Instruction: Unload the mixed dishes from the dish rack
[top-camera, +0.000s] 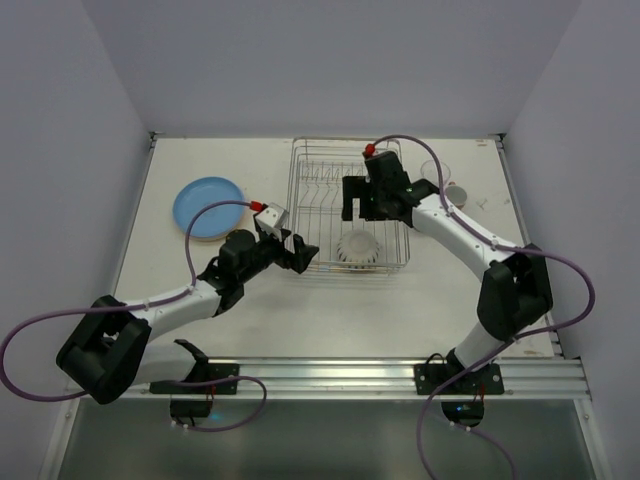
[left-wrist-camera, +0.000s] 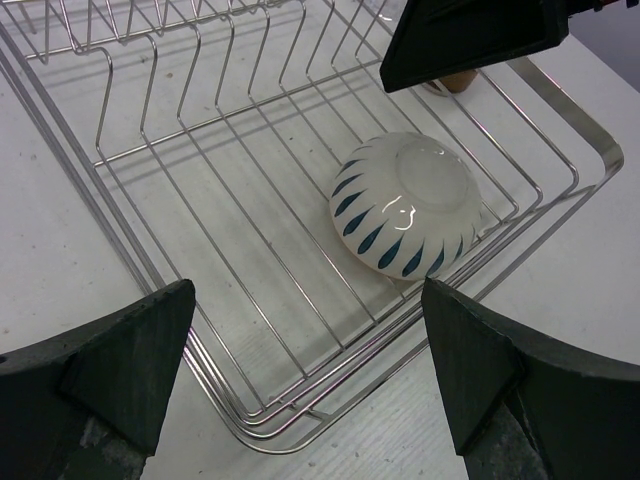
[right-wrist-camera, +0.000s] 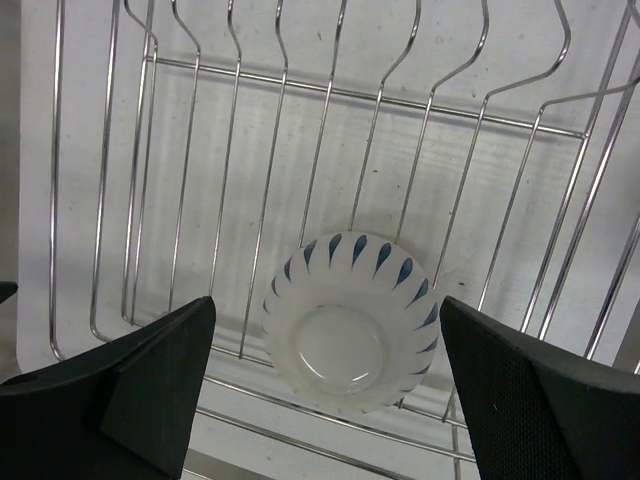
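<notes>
Plainly, grey walls (top-camera: 330, 60) box the white table (top-camera: 300, 325); left and right jaws stand released.

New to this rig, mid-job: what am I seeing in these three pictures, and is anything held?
Two robot arms are bolted at the table's near edge. The wide picture looks down from above and behind them; the other two come from wrist cameras, each showing its own dark fingers at the bottom. The left tool sits open at the near-left corner of the silver wire dish rack; the right tool hangs open above the rack. Neither holds anything. In the rack lies one upside-down white bowl with blue teardrop marks. Left of the rack: a round blue plate. Right: a clear glass tumbler and a small brown cup.
</notes>
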